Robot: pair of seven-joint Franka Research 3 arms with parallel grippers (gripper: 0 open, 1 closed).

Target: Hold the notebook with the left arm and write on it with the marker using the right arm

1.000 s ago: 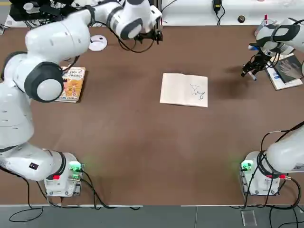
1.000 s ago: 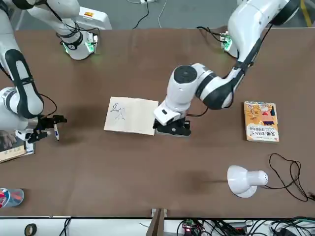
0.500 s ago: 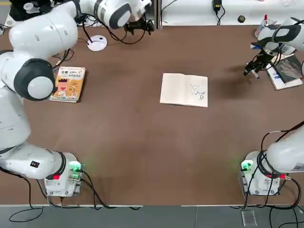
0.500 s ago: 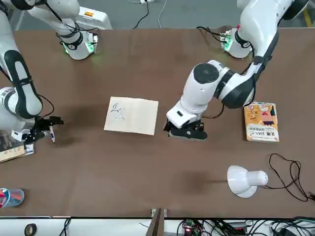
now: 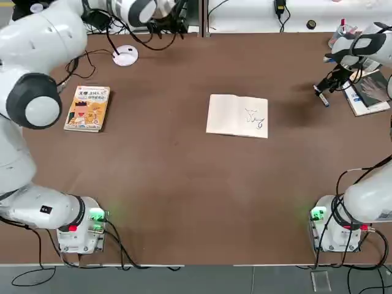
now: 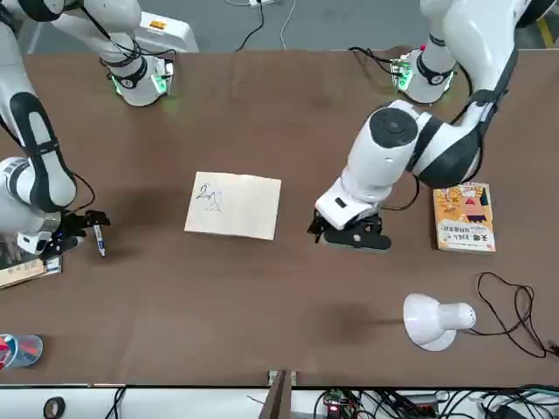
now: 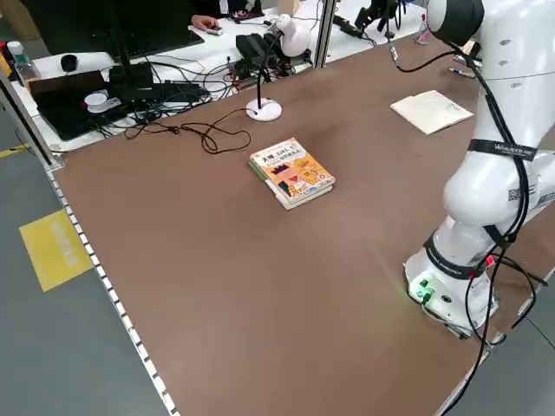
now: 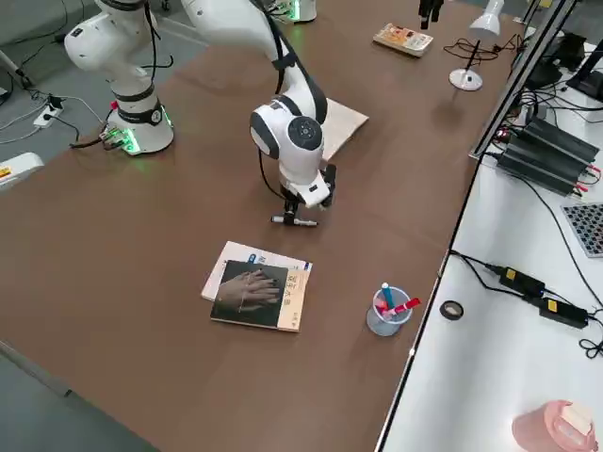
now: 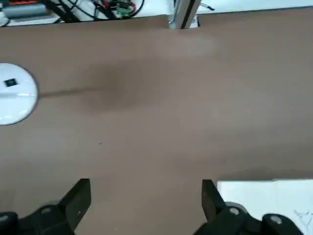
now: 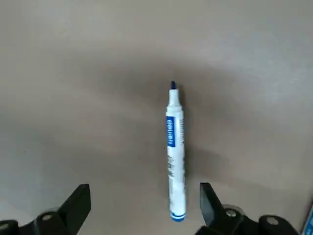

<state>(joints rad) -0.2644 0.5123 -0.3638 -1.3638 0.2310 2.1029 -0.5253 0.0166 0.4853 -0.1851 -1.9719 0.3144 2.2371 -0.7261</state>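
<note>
The notebook (image 5: 237, 116) lies open in the middle of the table, small dark scribbles on its page (image 6: 233, 205). Nothing touches it. The marker (image 10: 175, 152), white with blue print, rests flat on the bare table (image 5: 321, 98) to the notebook's right. Just above it hangs my right gripper (image 10: 144, 208), open, a finger on each side of the marker and clear of it; the front view shows the gripper (image 6: 77, 225) beside the marker (image 6: 100, 242). My left gripper (image 6: 349, 234) hovers open and empty near the table's far edge (image 5: 166, 21), well away from the notebook.
An orange-yellow book (image 5: 87, 108) lies at the left. A white lamp base (image 5: 125, 56) with its cable stands at the far left. A dark-covered book (image 8: 256, 294) and a clear cup of pens (image 8: 386, 311) sit at the far right, close to my right gripper.
The marker still lies on the table; my right gripper, already open, shifted a little. My left arm swung away from the notebook toward the far left edge.
</note>
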